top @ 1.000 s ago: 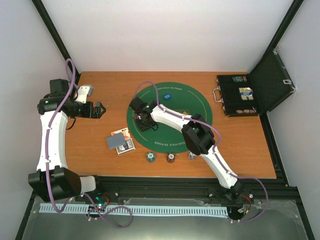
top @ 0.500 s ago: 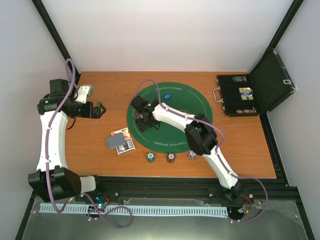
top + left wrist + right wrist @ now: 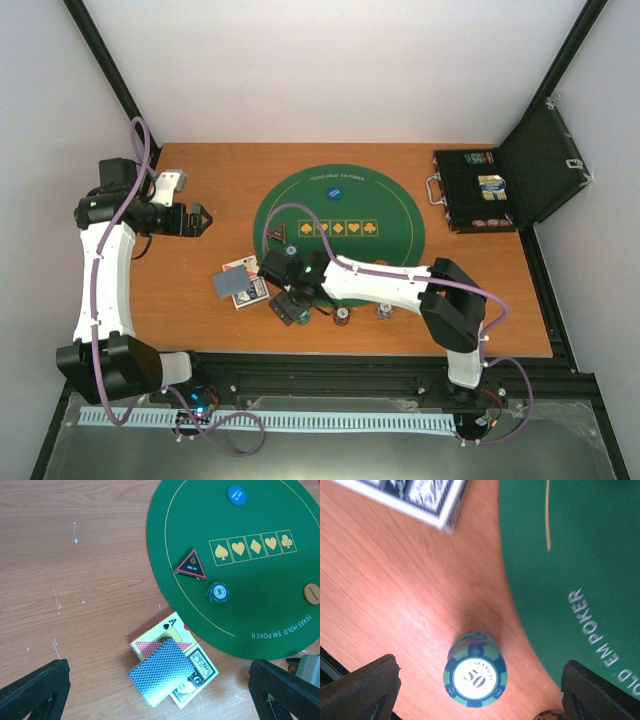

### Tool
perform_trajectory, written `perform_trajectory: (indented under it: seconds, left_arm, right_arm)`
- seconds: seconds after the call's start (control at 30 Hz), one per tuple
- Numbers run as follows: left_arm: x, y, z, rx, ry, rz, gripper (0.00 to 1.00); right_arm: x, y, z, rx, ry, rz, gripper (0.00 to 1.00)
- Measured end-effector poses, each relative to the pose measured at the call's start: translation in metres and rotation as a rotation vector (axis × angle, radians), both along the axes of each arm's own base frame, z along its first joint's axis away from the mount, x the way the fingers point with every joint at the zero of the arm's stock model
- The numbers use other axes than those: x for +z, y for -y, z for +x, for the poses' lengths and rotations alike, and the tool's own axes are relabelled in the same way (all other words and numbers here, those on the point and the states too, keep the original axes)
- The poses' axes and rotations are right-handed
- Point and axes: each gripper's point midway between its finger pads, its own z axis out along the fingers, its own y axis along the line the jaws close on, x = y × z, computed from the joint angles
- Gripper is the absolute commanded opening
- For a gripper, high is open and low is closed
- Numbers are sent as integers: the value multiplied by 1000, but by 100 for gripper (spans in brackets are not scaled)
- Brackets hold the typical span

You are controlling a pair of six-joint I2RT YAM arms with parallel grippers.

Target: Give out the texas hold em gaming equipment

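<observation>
Claws spread, nothing held — left claw (image 3: 159, 669) off alone, right claw (image 3: 479, 666) straddling the green chip stack (image 3: 475, 677) on the desk (image 3: 395, 580), not touching; a second ago it hovered over the mat (image 3: 400, 210).

Bright, even light; soft shadows

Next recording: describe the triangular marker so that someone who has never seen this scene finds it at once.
Start at the round green felt mat on the wooden table. Near its left edge, just left of the row of yellow suit symbols, lies the triangle marker. It alone has three corners, dark with a red rim; the striped chip beside it is round.
</observation>
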Motion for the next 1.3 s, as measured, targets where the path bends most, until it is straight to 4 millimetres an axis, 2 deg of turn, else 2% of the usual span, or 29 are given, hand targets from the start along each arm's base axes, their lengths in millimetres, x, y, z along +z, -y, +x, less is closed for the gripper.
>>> perform_trajectory:
  seconds: [0.07,0.17,0.43,0.7,0.93,1.13,1.3]
  left_arm:
    - [0,0,0,0,0,-2,100]
    - [1,1,0,-1,2,-2,100]
    - [5,0,1,-1,12,0,100]
    - [6,0,1,-1,11,0,100]
    - [5,0,0,-1,8,-1,100]
    - [5,0,0,-1,7,-1,100]
    - [5,0,0,-1,7,-1,100]
  right_arm:
    - [-13,4,-12,5,-21,-22,87]
    - [-24,10,-17,-8,-38,-41,85]
    - [-28,5,-16,-21,-40,-11,77]
    - [-47,11,-22,-33,-70,-30,67]
    - [-49,9,-22,-32,-71,-22,50]
    - [-51,7,-21,-35,-71,-18,48]
    - [-51,7,-21,-36,-70,-16,33]
